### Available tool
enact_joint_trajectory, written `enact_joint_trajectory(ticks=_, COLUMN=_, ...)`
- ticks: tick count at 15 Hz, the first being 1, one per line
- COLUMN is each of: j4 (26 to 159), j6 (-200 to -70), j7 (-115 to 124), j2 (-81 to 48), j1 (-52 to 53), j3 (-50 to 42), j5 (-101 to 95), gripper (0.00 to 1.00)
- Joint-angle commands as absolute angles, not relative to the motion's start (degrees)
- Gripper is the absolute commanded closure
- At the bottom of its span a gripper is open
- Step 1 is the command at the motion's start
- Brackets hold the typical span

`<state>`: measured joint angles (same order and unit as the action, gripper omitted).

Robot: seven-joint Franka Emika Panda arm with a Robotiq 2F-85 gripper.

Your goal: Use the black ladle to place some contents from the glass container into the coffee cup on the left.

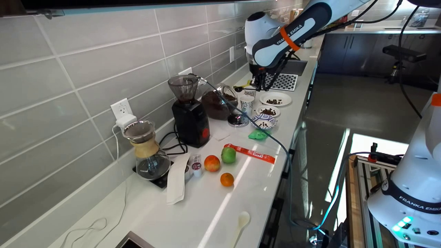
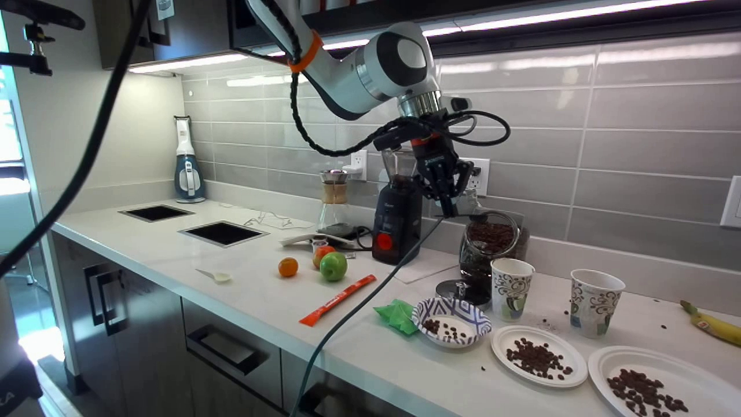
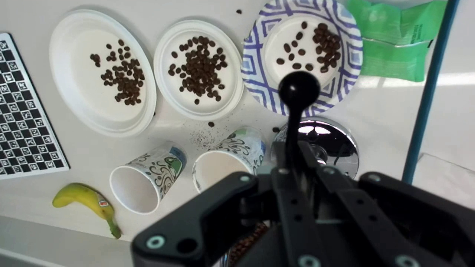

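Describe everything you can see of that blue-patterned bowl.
The bowl is round, shallow and paper-like, with a blue geometric print around a white centre. It rests upright on the counter between a green packet and a small white plate; whether it touches either is unclear. It holds dark beans, some bunched, others scattered. In the wrist view, the black ladle hides part of its rim.

A strip light [image 2: 521, 20] glares on the far tiles [image 2: 521, 110]; sunlight streaks the counter [image 1: 203, 213] and whitens the floor [image 1: 351, 113] at right; close up, the ladle [image 3: 295, 107] looks blurred.
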<state>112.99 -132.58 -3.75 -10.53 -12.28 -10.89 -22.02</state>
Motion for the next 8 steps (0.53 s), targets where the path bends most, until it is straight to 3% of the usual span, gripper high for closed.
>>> enact_joint_trajectory(ticks=1, j4=111.7, j6=-132.5, j7=-4.1, j2=-11.7, j1=-11.8, j3=-11.6, j5=-21.8, gripper=0.91)
enact_joint_trajectory(ticks=5, j4=109.7, j6=-132.5, j7=-4.3, j2=-13.6, j1=-11.8, j3=-11.7, j5=-21.8, gripper=0.91)
enact_joint_trajectory(ticks=6, j4=109.1, j6=-133.0, j7=-3.2, j2=-14.4, j1=-11.4, j3=-12.2, j5=-24.0, gripper=0.98)
enact_joint_trajectory(ticks=8, j4=106.6, j6=-132.4, j7=-3.4, j2=-17.0, j1=-11.1, j3=-12.6, j5=-26.5, gripper=0.98)
